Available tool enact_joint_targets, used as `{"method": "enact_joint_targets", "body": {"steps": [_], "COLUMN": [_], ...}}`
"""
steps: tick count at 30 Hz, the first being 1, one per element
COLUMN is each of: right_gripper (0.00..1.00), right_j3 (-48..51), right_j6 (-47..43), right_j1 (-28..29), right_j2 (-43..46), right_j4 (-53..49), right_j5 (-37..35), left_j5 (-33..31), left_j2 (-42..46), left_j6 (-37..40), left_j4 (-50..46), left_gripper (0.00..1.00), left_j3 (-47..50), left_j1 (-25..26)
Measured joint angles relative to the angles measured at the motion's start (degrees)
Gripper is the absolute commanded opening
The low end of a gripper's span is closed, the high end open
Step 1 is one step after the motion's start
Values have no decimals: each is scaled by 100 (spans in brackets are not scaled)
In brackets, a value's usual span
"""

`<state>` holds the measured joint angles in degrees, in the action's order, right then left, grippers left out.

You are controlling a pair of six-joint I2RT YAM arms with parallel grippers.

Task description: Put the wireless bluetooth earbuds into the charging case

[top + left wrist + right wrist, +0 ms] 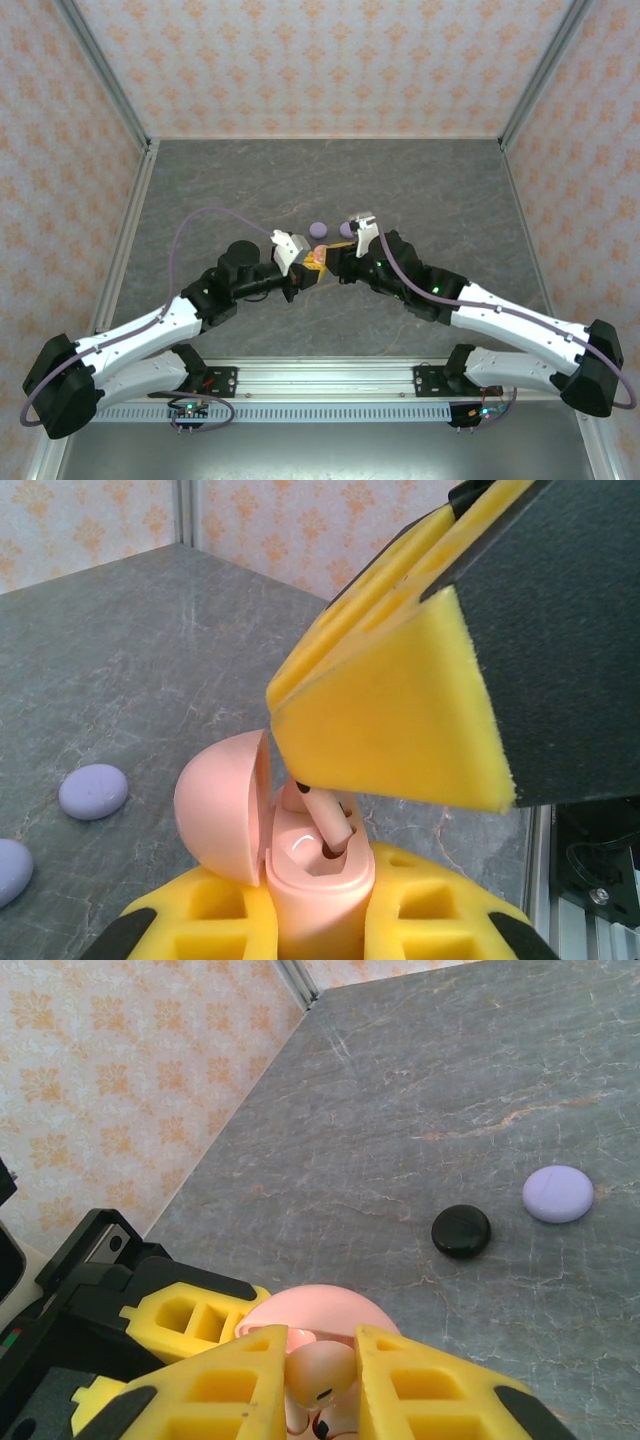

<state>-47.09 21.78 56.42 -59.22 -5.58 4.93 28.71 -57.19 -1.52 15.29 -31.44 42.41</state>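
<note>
Grey marbled tabletop point(220, 190), walls point(300, 60) papered in an orange floral print, and both arms meet at mid-table. From the top camera, the left gripper point(300, 270) and the right gripper point(335, 262) are nose to nose with a speck of pink between them. On the left wrist camera, the left gripper point(320, 915) has its yellow foam fingers point(210, 915) clamped on either side of the pink charging case point(315, 875). The case is held upright with its domed lid point(225, 805) swung open to the left. Coming in from above, the right gripper's foam pads point(390, 710) are pinched on the pink earbud point(325, 815). The stem angles down into the case's well, and the tip looks to be inside the socket, though the pad hides the bud's head. The right wrist camera shows it: the right gripper point(322, 1360) is closed on the glossy pink bud point(320, 1378), squeezed between two yellow fingers directly above the open well. Beyond the action, a lavender case point(319, 229) and a second lavender case point(347, 229) lie closed on the table. A black case point(461, 1230) lies near one of them.
</note>
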Motion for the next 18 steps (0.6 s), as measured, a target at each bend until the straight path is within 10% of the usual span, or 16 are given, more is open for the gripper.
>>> {"method": "enact_joint_targets", "body": {"steps": [18], "right_gripper": [31], "right_j3": [15], "right_j6": [35], "right_j1": [2], "right_j2": [-42], "right_j4": [-70], "right_j5": [199], "left_j5": [0], "left_j2": [-63], "left_j6": [-2], "left_j4": [33], "left_gripper": [0], "left_j3": [0], "left_j1": [0]}}
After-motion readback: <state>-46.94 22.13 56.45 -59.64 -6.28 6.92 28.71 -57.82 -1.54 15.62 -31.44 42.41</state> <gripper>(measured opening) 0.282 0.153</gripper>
